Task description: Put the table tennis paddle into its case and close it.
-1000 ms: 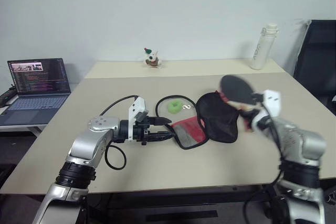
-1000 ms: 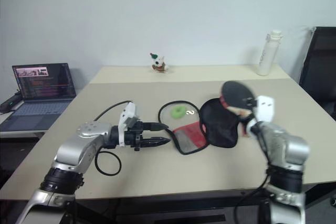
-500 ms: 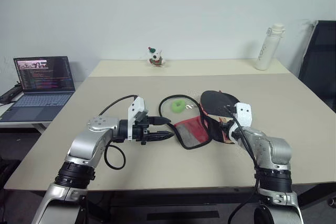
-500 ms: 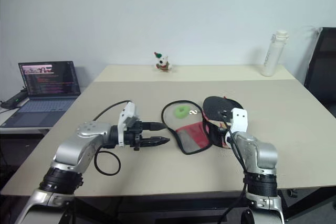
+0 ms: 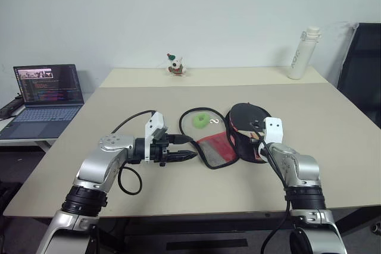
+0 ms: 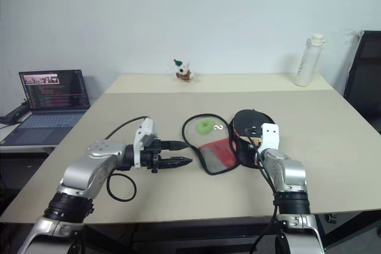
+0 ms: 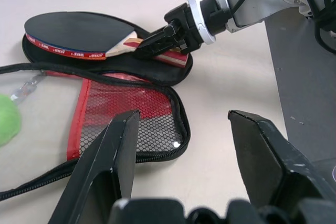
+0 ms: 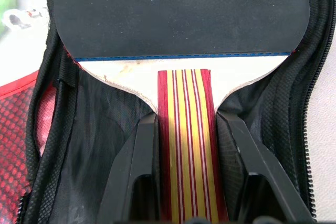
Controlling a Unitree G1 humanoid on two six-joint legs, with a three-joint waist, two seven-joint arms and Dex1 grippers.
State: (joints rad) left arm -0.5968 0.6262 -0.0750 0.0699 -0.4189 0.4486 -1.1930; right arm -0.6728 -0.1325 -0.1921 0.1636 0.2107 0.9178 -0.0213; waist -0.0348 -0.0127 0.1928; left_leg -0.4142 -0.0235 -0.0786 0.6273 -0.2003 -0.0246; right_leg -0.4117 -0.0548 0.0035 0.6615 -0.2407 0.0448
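A beige bench (image 5: 149, 194) carries an unzipped case (image 7: 131, 114), its red mesh flap spread open toward the left. The table tennis paddle (image 8: 178, 19) lies on the case's black half – the right gripper (image 8: 184, 182) clamps its striped handle. The left gripper (image 5: 181, 156) hovers with fingers apart, holding nothing, just left of the case.

silver arms (image 5: 107, 159), blk jaws, blk cables (image 5: 128, 179)

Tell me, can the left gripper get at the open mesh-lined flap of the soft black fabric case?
Probably yes. The left gripper hangs open beside the case flap, with bare table between them and nothing in the way.
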